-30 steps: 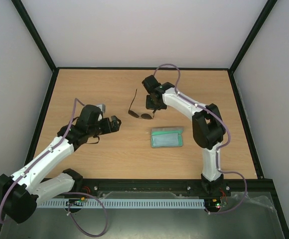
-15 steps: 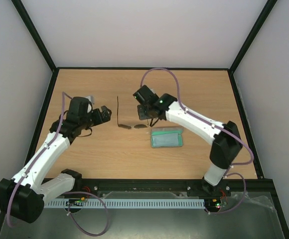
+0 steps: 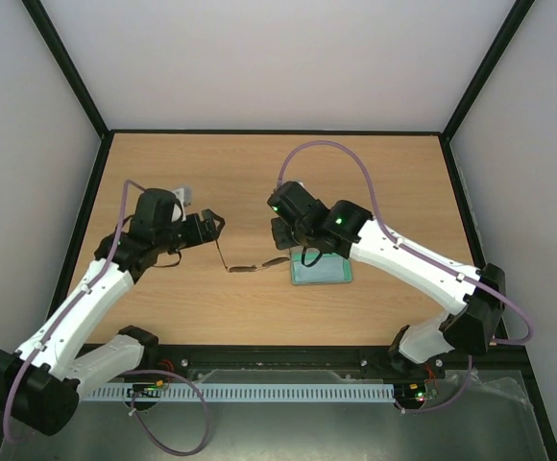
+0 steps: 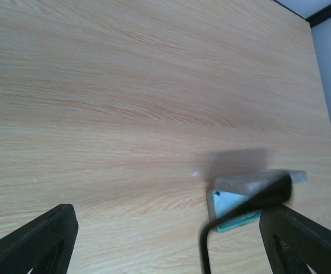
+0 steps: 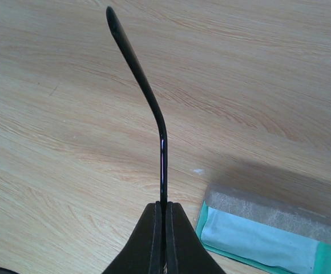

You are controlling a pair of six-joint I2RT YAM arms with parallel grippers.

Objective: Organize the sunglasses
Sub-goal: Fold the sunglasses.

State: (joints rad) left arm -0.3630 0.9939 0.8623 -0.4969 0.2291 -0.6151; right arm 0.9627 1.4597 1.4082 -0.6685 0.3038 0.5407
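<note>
sunglasses (image 3: 241,269) span between the left tool (image 3: 214,226) and right tool (image 3: 280,252).

Bright even overhead light, soft shadows on the table (image 3: 259,173), sunglasses (image 4: 251,200) blurred in left wrist view

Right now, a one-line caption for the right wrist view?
Right gripper shut on one temple arm of the sunglasses, teal case at lower right.

We see the sunglasses (image 3: 250,266) near the middle of the table (image 3: 211,173), between the two grippers. The left gripper (image 3: 211,229) sits to their left, with one temple between its spread fingers. The right gripper (image 3: 283,248) pinches the other temple at their right end. The case (image 3: 328,274) lies just right of them, partly under the right arm.
</note>
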